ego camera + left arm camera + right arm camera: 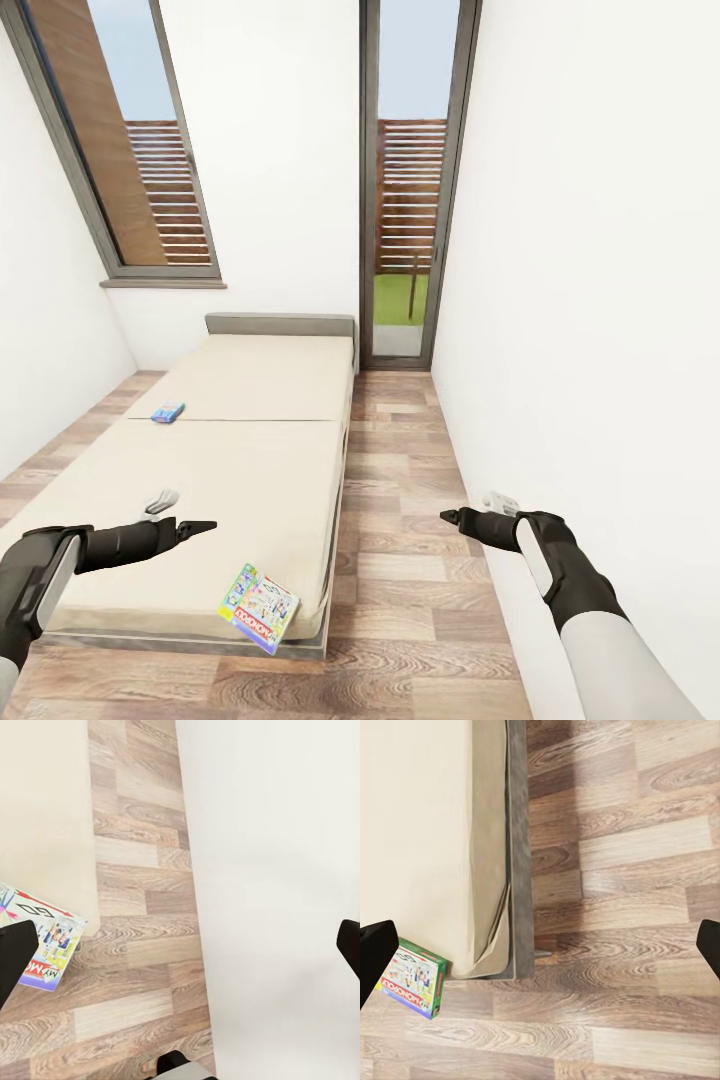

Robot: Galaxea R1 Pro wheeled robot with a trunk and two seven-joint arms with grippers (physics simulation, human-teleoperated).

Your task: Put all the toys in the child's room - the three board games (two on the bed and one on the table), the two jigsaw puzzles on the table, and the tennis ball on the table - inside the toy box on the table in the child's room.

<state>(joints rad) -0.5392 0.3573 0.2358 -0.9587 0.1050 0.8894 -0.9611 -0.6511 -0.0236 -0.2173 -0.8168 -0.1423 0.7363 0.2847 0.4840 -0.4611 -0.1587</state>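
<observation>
Early stage — no toy collected yet. The Monopoly box (259, 608) overhangs the near corner of the bed (240, 470); the blue board game (168, 412) lies at its left edge. Left pincer (196, 527) and right pincer (452, 518) both hold nothing, fingers apart — both games await transfer.

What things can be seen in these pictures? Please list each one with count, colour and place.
Bed: one, cream cover, grey headboard, left of the floor strip.
Monopoly game: one, green-white with red banner, at the bed's near right corner, overhanging the edge.
Blue game: one, blue with yellow print, on the bed's left side, farther back.
Windows: two, dark-framed, far wall.
Floor: brown-grey wood planks.
Walls: white.
Left gripper: one, black, above the bed, jaws apart in the wrist view.
Right gripper: one, black, beside the right wall, jaws apart.
</observation>
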